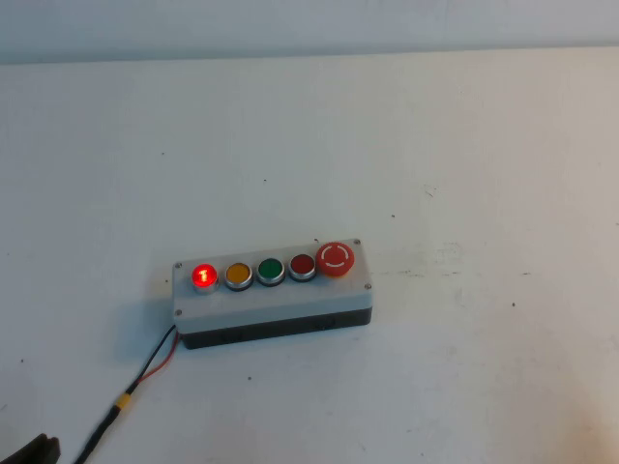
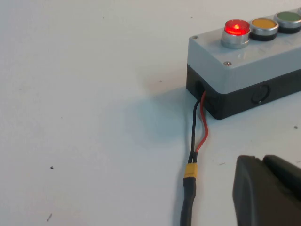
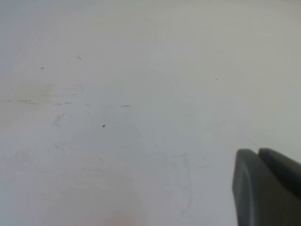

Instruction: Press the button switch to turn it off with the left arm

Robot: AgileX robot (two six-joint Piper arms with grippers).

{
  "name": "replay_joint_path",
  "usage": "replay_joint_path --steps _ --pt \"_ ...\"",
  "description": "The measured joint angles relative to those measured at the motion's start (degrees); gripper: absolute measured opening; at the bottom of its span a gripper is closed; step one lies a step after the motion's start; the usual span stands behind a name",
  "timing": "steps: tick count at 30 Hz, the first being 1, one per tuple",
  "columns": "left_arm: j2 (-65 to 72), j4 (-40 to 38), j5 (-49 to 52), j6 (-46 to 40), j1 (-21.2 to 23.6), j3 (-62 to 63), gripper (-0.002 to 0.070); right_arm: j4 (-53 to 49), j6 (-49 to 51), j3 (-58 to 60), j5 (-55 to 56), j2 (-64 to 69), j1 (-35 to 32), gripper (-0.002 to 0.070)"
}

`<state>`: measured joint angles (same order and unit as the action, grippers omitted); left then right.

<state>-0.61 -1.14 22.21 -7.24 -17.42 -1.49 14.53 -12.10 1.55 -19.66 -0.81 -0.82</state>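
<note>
Left hand (image 2: 268, 190) low, near-left; right hand (image 3: 268, 186) low.

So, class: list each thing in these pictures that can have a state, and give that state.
button switch: glowing red, unpressed
yellow button: unlit
green button: unlit
dark red button: unlit
mushroom button: untouched
left gripper: near the cable, off the box
right gripper: over bare table

Readable markings, itemised:

1. Large red mushroom-head button (image 1: 337, 258), at one end of the grey plastic five-button box (image 1: 274, 302): white curved arrow marks forming a ring on its cap. No words legible.
2. Small round glowing bright-red translucent button with silver ring (image 1: 204, 275), opposite end of the box: a bright upright mark shows at the centre of its lit cap in the high view; whether it is a printed sign or only glare cannot be told.

No other text, brand, or number readable.
</note>
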Motion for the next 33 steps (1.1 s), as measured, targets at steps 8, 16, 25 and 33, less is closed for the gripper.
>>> replay_joint_path --steps 8,16,25,33 --pt "0.0 0.0 0.0 0.0 0.0 0.0 -0.0002 0.0 0.0 0.0 0.0 0.0 0.0 -0.0016" --pt "0.0 0.0 0.0 0.0 0.0 0.0 -0.0002 0.0 0.0 0.0 0.0 0.0 0.0 -0.0016" --pt "0.0 0.0 0.0 0.0 0.0 0.0 -0.0002 0.0 0.0 0.0 0.0 0.0 0.0 -0.0016" --pt "0.0 1.1 0.0 0.0 0.0 0.0 -0.0002 0.0 0.0 0.0 0.0 0.0 0.0 -0.0016"
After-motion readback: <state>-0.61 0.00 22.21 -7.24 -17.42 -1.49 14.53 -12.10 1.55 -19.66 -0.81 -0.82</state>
